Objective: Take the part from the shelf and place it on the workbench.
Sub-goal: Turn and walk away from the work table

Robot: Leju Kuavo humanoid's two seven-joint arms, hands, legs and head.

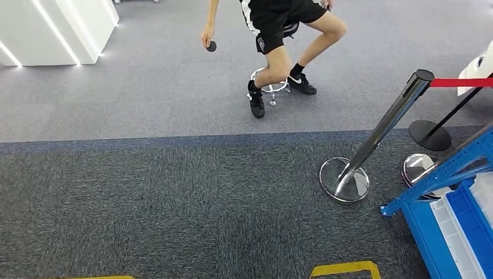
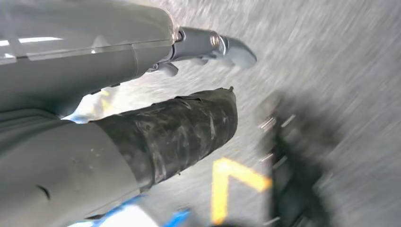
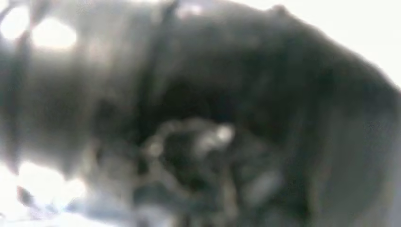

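The left hand hangs over grey carpet, its fingers apart and holding nothing. The right wrist view is too blurred to tell the right hand's state. Right of the chrome stanchion stands the blue shelf; no part is discernible on it.

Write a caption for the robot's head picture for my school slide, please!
A person perches on a stool beyond a chrome barrier post, with a blue shelf at right.
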